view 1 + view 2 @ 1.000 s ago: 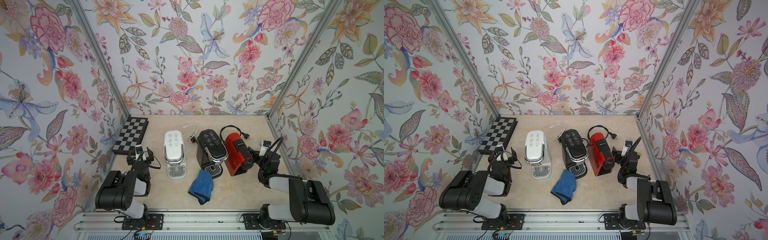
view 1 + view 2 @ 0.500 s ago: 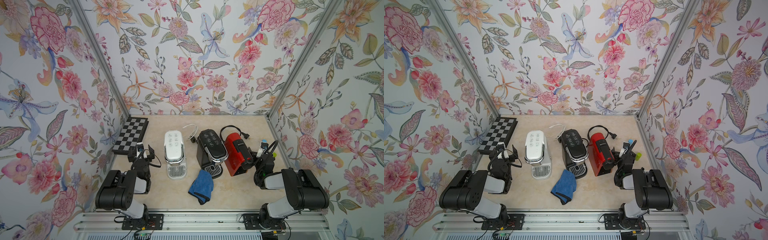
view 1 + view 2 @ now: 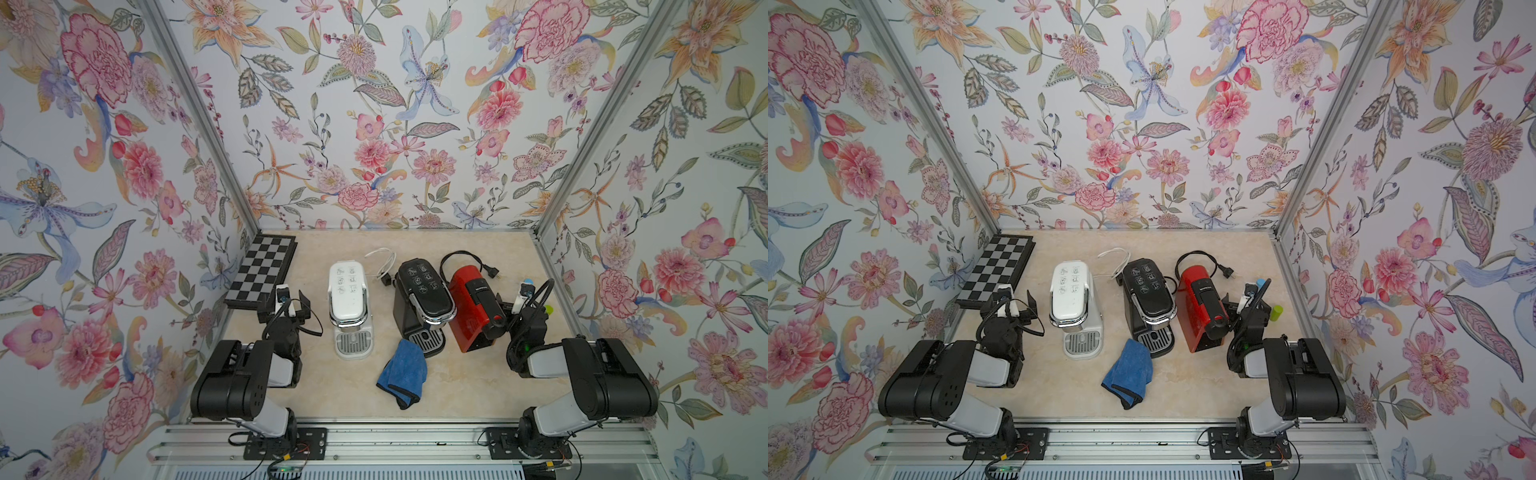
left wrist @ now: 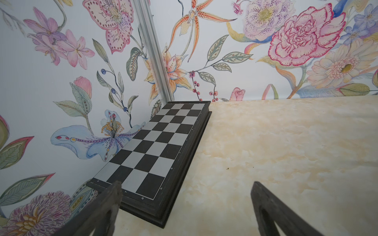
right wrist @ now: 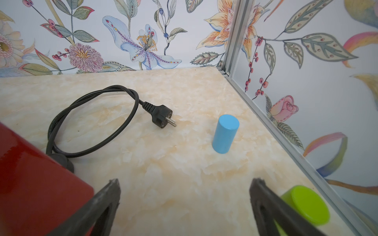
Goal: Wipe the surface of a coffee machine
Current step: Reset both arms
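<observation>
Three coffee machines stand in a row mid-table in both top views: a white one [image 3: 348,307], a black one [image 3: 422,299] and a red one [image 3: 473,307]. A crumpled blue cloth [image 3: 403,372] lies on the table in front of the black machine, touching its drip tray. My left gripper [image 3: 284,305] sits low at the left, open and empty, by the chessboard corner [image 4: 155,147]. My right gripper [image 3: 524,307] is open and empty just right of the red machine [image 5: 30,183]. Both grippers are well away from the cloth.
A chessboard [image 3: 264,270] lies along the left wall. The red machine's black cord and plug [image 5: 161,116] loop behind it. A blue cylinder [image 5: 225,137] and a green cylinder [image 5: 306,204] stand near the right wall. A white cable [image 3: 382,259] lies behind the white machine.
The right arm has folded in, and its gripper has shifted slightly toward the red machine. The left arm has barely moved. The cloth and machines are unchanged.
</observation>
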Controlling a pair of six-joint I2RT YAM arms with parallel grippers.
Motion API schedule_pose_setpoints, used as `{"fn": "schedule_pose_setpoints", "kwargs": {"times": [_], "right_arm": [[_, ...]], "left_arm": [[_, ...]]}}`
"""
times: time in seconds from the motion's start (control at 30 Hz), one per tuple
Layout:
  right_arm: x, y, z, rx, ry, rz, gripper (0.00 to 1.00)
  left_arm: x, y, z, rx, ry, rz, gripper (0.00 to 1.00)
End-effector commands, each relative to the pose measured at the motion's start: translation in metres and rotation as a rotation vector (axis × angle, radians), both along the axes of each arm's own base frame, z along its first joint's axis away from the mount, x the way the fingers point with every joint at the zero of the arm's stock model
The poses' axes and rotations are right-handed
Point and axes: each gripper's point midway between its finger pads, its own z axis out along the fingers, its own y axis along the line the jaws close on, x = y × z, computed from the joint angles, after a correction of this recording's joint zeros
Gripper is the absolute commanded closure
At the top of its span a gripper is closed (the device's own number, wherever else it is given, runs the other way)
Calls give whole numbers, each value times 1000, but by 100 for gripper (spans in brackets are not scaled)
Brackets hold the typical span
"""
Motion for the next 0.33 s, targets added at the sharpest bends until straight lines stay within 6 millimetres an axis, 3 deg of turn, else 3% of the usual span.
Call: {"fn": "schedule_pose_setpoints", "kwargs": {"times": [0.0, 0.3], "right_arm": [[4, 7, 5, -21, -17, 23, 0], [4, 7, 6, -21, -18, 24, 0]], "left_arm": [[6, -6, 7, 17, -17, -29, 1], [5, -6, 7, 14, -19, -30, 1]]}}
